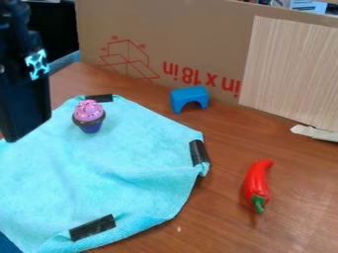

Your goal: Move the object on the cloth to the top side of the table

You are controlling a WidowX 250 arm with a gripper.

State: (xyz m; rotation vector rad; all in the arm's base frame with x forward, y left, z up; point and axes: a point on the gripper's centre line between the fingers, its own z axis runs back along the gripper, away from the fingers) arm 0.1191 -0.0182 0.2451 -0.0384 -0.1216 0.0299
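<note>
At far left, my gripper (25, 111) hangs upright over the cloth (132, 163); whether it is apart or together I cannot tell. Right of it, the cupcake (89, 116) stands upright on the cloth, near its top corner, just beside a black strip (99, 98). Step in hand, as I judge it: the pick. I should centre above the cupcake, descend straight and close on the dark base, since the pink top may slip. A low grip risks pinching cloth, so I should lift fully before travelling. Further right, the blue arch (190, 99) stands near the cardboard (165, 44); my release at the table's (228, 133) top side should avoid both. At right, the red pepper (256, 183) lies off my likely route.
</note>
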